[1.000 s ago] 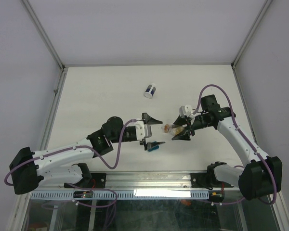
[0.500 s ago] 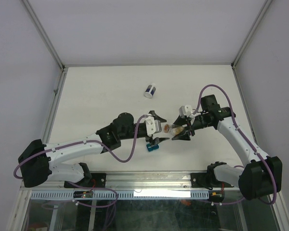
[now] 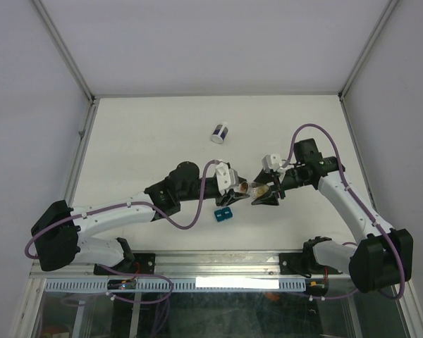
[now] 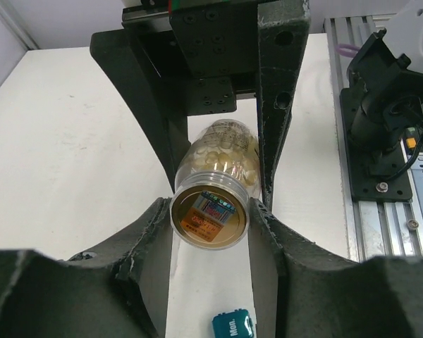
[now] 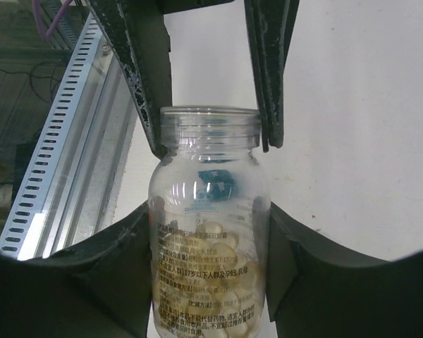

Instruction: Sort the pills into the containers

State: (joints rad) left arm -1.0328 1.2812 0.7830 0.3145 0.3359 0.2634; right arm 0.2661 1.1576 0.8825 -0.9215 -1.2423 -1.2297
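Observation:
A small clear container [image 3: 248,187], a bottle, hangs level above the table between both arms. Pale yellow pills [image 5: 211,271] fill its lower part, and these pills [image 4: 222,151] also show through its wall in the left wrist view. My right gripper [image 3: 262,190] is shut on the bottle's body, with the pads [image 5: 130,253] pressed to both sides. My left gripper [image 3: 234,189] is shut on the other end, its fingers [image 5: 144,77] flanking the threaded neck [image 5: 209,130]. A golden round face [image 4: 210,218] of the bottle sits between the left fingertips.
A white jar with a dark-blue band [image 3: 220,132] lies on the table further back. A small teal block [image 3: 223,215] rests on the table just below the left gripper, also low in the left wrist view [image 4: 234,327]. A metal rail [image 3: 218,264] runs along the near edge.
The left arm has reached right to the bottle, and its open jaws have closed on the bottle's end. The right arm, the bottle and the teal block have not moved.

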